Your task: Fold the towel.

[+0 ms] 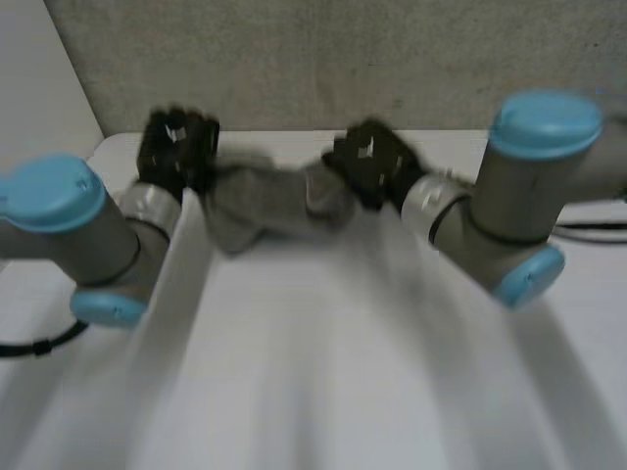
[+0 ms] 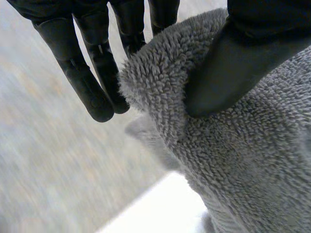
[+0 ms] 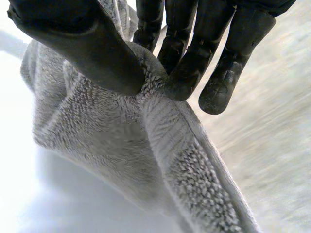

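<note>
Pinching the grey towel [image 1: 266,204] at either end, both hands hold it over the far side of the white table [image 1: 343,372], toward twelve o'clock; the left hand [image 1: 176,147] clamps an edge between thumb and fingers at the towel's nine o'clock; the right hand [image 1: 372,164] does likewise at its three o'clock; the cloth sags bunched between them, long axis running nine to three; neither hand looks nearer, so drawing it taut probably comes first.
</note>
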`<state>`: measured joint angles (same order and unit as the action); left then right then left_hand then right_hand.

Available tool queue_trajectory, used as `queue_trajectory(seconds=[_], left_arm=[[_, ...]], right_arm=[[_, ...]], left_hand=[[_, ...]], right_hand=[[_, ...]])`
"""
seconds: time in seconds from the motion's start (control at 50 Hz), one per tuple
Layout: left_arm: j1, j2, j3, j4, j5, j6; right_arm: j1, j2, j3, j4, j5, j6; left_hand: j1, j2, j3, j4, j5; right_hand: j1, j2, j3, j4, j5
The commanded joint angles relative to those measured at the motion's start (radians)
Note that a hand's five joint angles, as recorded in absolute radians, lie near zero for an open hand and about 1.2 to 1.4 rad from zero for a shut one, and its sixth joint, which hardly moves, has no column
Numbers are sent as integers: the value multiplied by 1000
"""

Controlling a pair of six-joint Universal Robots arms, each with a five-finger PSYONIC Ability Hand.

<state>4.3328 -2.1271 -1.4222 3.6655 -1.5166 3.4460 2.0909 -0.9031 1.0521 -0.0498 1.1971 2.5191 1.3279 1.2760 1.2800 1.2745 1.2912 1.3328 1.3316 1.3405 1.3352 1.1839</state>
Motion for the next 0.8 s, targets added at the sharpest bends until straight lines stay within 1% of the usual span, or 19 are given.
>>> queue_trajectory(seconds=[0.02, 0.06, 0.08, 0.12, 0.18, 0.22, 0.34, 0.38, 0.4, 0.44, 0.46, 0.48, 0.5, 0.54, 0.56, 0.6, 0.72, 0.78, 0.8], left_arm=[[30, -42, -92, -70, -13, 157], [33, -30, -125, -120, -13, 189], [33, -30, -126, -120, -13, 190], [33, 5, -152, -169, -16, 186], [30, 33, -162, -190, -16, 185], [24, 91, -194, -215, -16, 179], [14, 167, -264, -225, -16, 154], [13, 225, -329, -226, -16, 139], [13, 225, -330, -226, -16, 139], [7, 263, -392, -226, -14, 131], [7, 263, -392, -226, -14, 131], [2, 277, -418, -226, -13, 130], [2, 277, -419, -226, -13, 130], [-1, 297, -454, -226, -10, 131], [-1, 297, -454, -226, -10, 131], [1, 308, -463, -225, 3, 136], [13, 322, -442, -219, 7, 142], [19, 335, -420, -211, 33, 142], [27, 334, -405, -213, 64, 145]], right_arm=[[3, 38, 123, -2, 48, -52], [-3, 32, 152, 1, 93, -66], [-3, 32, 152, 1, 93, -66], [-8, 0, 173, 1, 120, -66], [-8, -30, 183, 2, 124, -63], [-8, -91, 216, 2, 125, -57], [-6, -166, 272, 13, 131, -60], [-6, -198, 304, 71, 134, -63], [-6, -198, 304, 71, 134, -63], [-6, -210, 321, 163, 134, -63], [-6, -211, 321, 163, 134, -63], [-6, -211, 325, 209, 137, -63], [-6, -211, 325, 209, 137, -63], [-6, -211, 345, 261, 128, -62], [-6, -211, 345, 261, 128, -62], [-12, -211, 367, 243, 128, -60], [-35, -211, 391, 183, 130, -59], [-49, -209, 408, 140, 130, -59], [-57, -206, 416, 121, 130, -59]], left_hand=[[-316, -264, -268, -262, -454], [-360, -308, -312, -306, -498], [-360, -308, -312, -307, -498], [-366, -314, -318, -312, -504], [-369, -317, -321, -315, -507], [-369, -317, -321, -315, -507], [-398, -346, -350, -345, -536], [-506, -454, -458, -453, -644], [-507, -455, -459, -453, -645], [-632, -580, -584, -579, -770], [-633, -581, -585, -580, -771], [-717, -665, -669, -664, -855], [-718, -666, -670, -665, -856], [-911, -859, -863, -857, -1049], [-912, -860, -864, -858, -1050], [-1087, -1035, -1039, -1034, -1225], [-1132, -1080, -1084, -1079, -1270], [-1135, -1083, -1087, -1082, -1273], [-1135, -1083, -1087, -1082, -1273]], right_hand=[[63, 65, 56, 61, 38], [63, 65, 56, 61, 38], [63, 65, 56, 61, 38], [63, 65, 56, 61, 38], [63, 65, 56, 61, 38], [63, 65, 56, 61, 38], [63, 65, 56, 61, 38], [63, 65, 56, 61, 38], [63, 65, 56, 61, 38], [63, 65, 56, 61, 38], [63, 65, 56, 61, 38], [63, 65, 56, 61, 38], [63, 65, 56, 61, 38], [63, 65, 56, 61, 38], [63, 65, 56, 61, 38], [63, 65, 56, 61, 38], [63, 65, 56, 61, 38], [63, 65, 56, 61, 38], [63, 65, 56, 61, 38]])
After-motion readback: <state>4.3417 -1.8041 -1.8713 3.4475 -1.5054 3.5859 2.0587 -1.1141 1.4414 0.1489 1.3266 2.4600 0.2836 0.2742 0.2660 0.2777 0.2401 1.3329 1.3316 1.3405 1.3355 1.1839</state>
